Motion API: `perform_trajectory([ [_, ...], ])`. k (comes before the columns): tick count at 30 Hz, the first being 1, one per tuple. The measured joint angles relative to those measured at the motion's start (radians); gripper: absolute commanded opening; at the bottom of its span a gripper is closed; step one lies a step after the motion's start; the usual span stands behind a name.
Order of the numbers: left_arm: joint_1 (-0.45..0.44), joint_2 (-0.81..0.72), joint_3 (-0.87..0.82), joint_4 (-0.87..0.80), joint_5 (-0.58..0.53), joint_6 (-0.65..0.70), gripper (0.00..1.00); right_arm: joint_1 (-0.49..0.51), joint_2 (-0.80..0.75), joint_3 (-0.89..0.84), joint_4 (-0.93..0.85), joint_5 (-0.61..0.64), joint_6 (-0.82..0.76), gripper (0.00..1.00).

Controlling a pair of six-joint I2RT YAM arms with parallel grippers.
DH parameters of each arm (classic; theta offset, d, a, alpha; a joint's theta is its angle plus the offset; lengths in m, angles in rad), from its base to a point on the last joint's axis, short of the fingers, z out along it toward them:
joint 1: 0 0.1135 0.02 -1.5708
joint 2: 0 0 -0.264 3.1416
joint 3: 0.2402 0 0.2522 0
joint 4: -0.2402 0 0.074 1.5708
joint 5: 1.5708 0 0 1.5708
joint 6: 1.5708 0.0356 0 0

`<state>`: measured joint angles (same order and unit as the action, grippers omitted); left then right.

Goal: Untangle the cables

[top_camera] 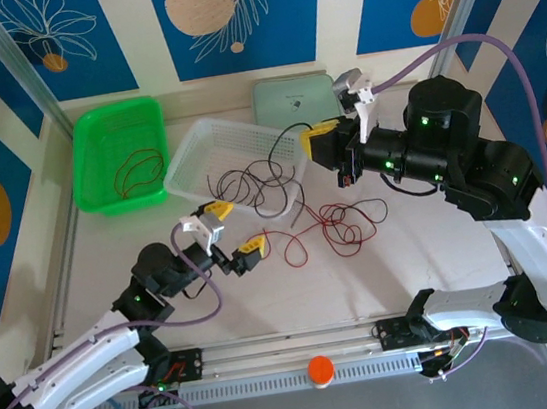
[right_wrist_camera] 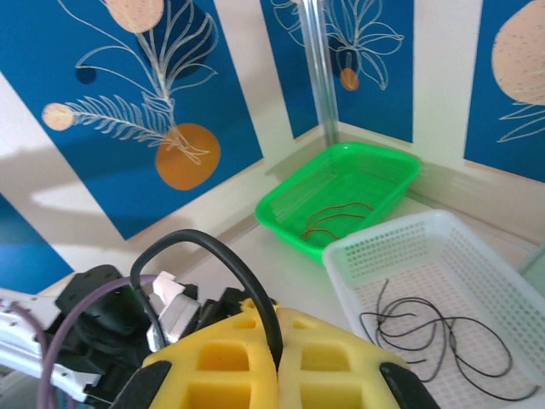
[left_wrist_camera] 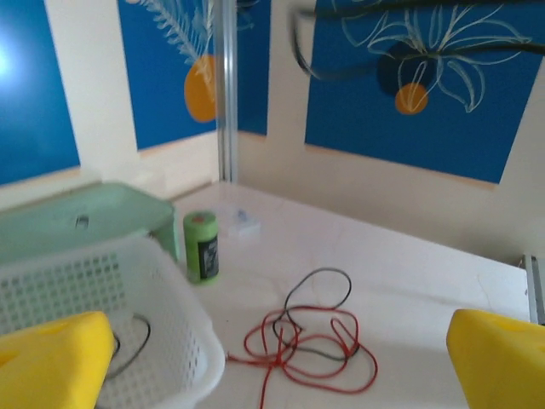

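A tangle of red cable [top_camera: 342,224] and black cable [top_camera: 371,214] lies on the table in front of the white basket [top_camera: 191,150]. In the left wrist view the red cable [left_wrist_camera: 311,351] loops round a black cable [left_wrist_camera: 322,288] just ahead of my left gripper [left_wrist_camera: 277,362], which is open and holds nothing. My left gripper [top_camera: 235,230] sits at the basket's near corner. The right gripper [top_camera: 311,143] hovers above the basket's right end, shut on a black cable [right_wrist_camera: 213,251] that arcs up from its fingertips [right_wrist_camera: 247,358]. More black cable [right_wrist_camera: 430,328] lies in the basket.
A green basket [top_camera: 93,137] at the back left holds a red cable [top_camera: 138,170]. Behind the white basket are a pale green box [top_camera: 290,99] and a small green roll [left_wrist_camera: 202,247]. An orange knob [top_camera: 321,370] sits on the front rail.
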<state>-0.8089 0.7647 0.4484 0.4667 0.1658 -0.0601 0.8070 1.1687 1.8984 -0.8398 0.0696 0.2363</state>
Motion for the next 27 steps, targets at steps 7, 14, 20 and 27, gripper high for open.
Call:
perform_trajectory([
  [7, 0.0, 0.14, 0.048, 0.185, 0.112, 0.006, 1.0, -0.007, -0.001, -0.001, 0.032, -0.087, 0.061, 0.0],
  [14, 0.0, 0.174, 0.091, 0.293, 0.177, -0.011, 1.0, -0.009, -0.021, -0.064, 0.101, -0.156, 0.113, 0.0],
  [20, 0.0, 0.227, 0.177, 0.345, 0.262, -0.021, 1.0, -0.011, -0.026, -0.109, 0.14, -0.19, 0.132, 0.0],
  [27, 0.002, 0.296, 0.21, 0.38, 0.291, -0.029, 0.97, -0.015, -0.034, -0.122, 0.176, -0.21, 0.147, 0.0],
])
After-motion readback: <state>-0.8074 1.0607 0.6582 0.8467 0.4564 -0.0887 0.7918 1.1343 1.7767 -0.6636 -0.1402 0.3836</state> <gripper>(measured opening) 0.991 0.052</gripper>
